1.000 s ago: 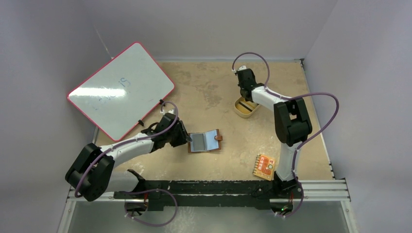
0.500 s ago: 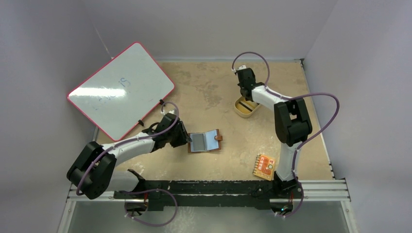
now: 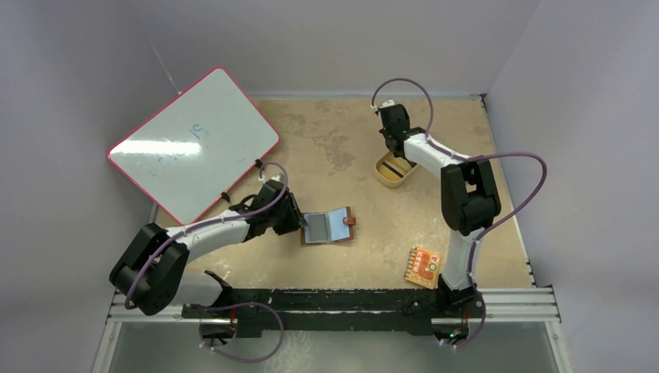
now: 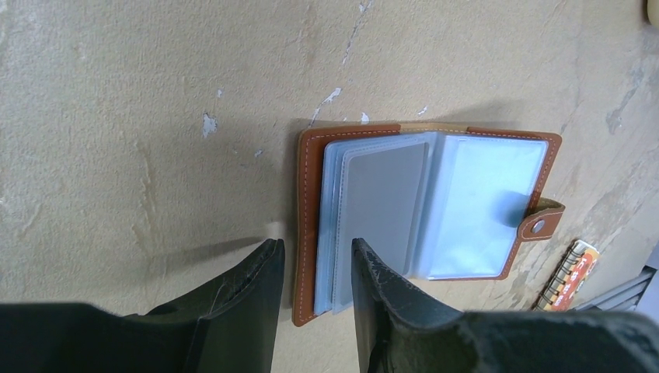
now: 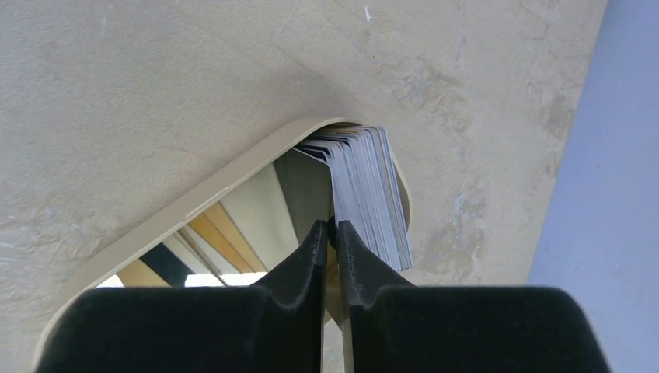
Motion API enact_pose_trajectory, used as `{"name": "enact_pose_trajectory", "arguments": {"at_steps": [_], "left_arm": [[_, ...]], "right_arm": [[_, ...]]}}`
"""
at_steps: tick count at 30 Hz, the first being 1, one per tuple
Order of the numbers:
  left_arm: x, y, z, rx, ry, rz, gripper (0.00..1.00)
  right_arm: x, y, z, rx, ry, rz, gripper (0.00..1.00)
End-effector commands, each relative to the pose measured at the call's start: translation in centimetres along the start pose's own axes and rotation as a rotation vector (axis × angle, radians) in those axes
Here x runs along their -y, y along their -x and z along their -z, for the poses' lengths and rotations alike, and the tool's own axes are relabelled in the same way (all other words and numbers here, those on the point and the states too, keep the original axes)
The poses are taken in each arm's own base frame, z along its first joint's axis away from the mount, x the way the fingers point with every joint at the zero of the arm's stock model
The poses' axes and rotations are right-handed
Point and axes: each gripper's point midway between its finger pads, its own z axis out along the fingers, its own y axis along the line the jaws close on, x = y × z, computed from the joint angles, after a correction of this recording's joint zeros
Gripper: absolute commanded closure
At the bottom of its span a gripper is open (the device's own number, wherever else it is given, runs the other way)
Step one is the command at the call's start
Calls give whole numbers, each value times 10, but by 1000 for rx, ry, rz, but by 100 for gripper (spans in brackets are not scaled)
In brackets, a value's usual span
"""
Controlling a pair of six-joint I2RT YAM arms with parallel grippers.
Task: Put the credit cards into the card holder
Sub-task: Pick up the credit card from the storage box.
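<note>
Left gripper [image 4: 317, 249], jaws parted, straddles the card holder's [image 4: 482, 202] edge. Beyond it, the outstretched right gripper [image 5: 331, 227] pinches one of the credit cards [image 5: 371, 194].

Two YAM arms seen fr. above: left arm [image 3: 203, 230] & right arm [image 3: 426, 154], each w/ white tubular links betw. chunky black joint housings. Purple cables [image 3: 545, 175] loop off both wrists & trail along the links, w/ more slack coiled below the bases. Both are bolted to a black base plate [image 3: 326, 299] backed by a silver rail [image 3: 513, 303]. Wrist cams: left fingers [image 4: 249, 291] & right fingers [image 5: 299, 284] matte black, wedge-shaped, the left pair faintly scuffed.
</note>
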Motion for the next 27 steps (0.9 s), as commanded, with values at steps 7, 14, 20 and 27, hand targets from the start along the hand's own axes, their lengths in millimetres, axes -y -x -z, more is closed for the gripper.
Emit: {"name": "enact_pose_trajectory", "arguments": {"at_steps": [7,14,20,27], "left_arm": [[19,21,-2,50,-25,1,64],[10,22,-2,54,19,0,64],[8,21,1,59,23,7,64],[8,21,1,63,22,23,64]], "right_arm": [[-1,40,50,116,187,-174,100],[-3,45,88,138,283,-306,100],[-31,56,141,212,533,-488,100],[-107,47,217,262,961,-640,100]]}}
